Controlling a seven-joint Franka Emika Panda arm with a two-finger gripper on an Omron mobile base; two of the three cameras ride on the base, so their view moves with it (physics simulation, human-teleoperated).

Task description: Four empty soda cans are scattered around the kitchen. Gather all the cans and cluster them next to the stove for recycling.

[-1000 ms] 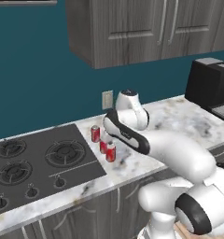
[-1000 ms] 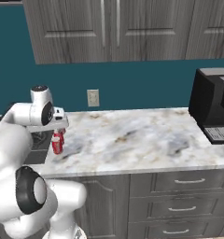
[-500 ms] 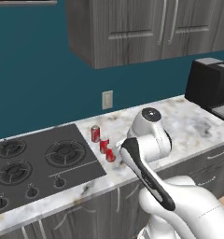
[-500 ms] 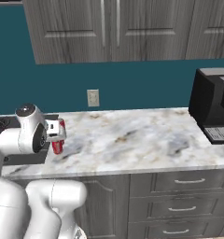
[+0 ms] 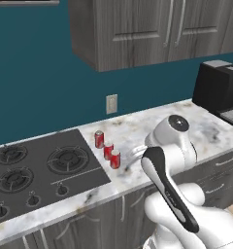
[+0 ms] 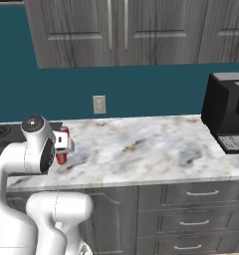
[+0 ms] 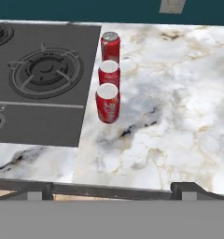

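The stove point(image 5: 41, 170) lies at the left, set flat into the marble counter point(image 5: 152, 124), burners toward the wall and its knobs along the front edge; just beside the stove's right edge stand three cans point(image 5: 108, 150) upright in a short row running from the wall side toward the front; the far can point(image 7: 110, 45) sits nearest the wall, the middle can point(image 7: 108, 73) in front of it, the near can point(image 7: 108, 102) closest to the counter's front edge; the three stand close together, and whether they touch cannot be told; each is off the stove's surface, on the marble. On the wall behind the stove's right corner is an outlet point(image 5: 111, 103). Right of the stove and the cans rises the arm point(image 5: 169, 146), its hand pulled back over the counter's front edge; the gripper's fingertips cannot be made out, so whether it is spread or closed cannot be told. Far to the right of the stove, at the counter's other end, stands a black coffee machine point(image 5: 219, 90); grey cabinets point(image 5: 138, 29) hang above.
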